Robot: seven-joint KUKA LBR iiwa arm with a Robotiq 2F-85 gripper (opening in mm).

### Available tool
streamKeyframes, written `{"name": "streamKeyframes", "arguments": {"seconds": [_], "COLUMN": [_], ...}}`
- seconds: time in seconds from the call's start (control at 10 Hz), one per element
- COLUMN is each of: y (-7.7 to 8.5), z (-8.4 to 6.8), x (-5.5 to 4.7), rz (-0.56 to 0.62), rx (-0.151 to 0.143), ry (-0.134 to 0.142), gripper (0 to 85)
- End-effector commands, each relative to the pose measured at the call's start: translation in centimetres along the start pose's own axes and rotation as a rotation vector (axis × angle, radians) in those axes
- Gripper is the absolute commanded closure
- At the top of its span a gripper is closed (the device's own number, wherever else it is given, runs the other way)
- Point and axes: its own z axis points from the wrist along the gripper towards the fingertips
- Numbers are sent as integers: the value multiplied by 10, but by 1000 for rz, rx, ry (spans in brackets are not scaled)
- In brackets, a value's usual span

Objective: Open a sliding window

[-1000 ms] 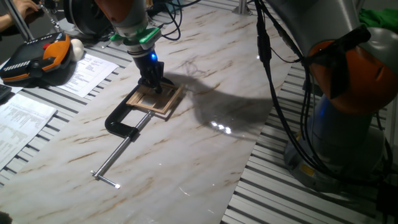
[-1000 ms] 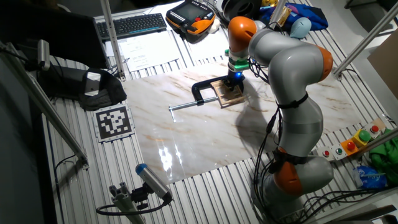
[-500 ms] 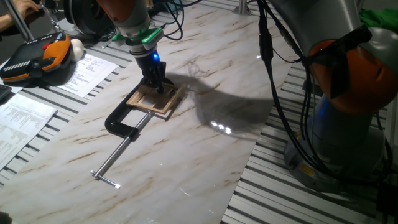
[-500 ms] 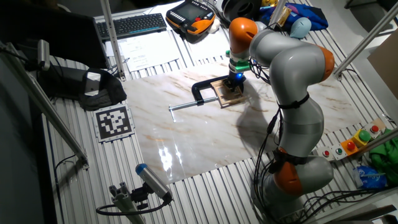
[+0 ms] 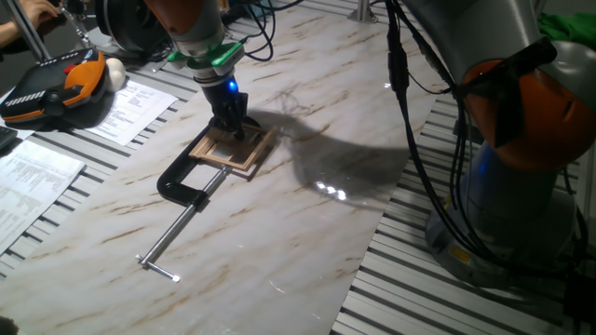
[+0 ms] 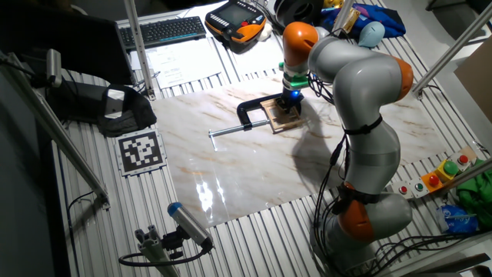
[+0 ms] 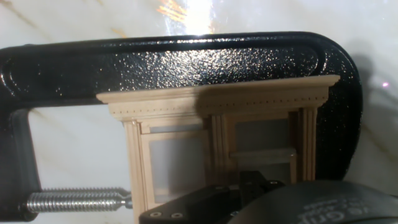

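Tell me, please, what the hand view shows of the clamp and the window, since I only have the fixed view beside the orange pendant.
Observer: The sliding window lies inside the black C-clamp; the clamp's bar runs along the window's moulded top edge.
Operator: Where does the screw sit?
Observer: The threaded screw rod comes in from the left and its tip meets the window's left post.
Operator: Can you see the gripper on the panes?
Observer: Only its black body shows at the bottom edge, over the lower part of the frame; the fingertips are out of sight. In the other fixed view the gripper stands straight down on the window.
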Motion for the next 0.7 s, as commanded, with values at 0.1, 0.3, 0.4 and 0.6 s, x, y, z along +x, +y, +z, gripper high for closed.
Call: {"name": "streamKeyframes", "arguments": {"seconds": [0.1, 0.3, 0.4, 0.6], "y": [0, 1, 1, 1], "z": [-2, -4, -3, -3], "x": [-1, -3, -4, -3], "rz": [0, 0, 0, -4], "rx": [0, 1, 1, 1], "ry": [2, 2, -1, 2], "gripper": [850, 850, 850, 850]}}
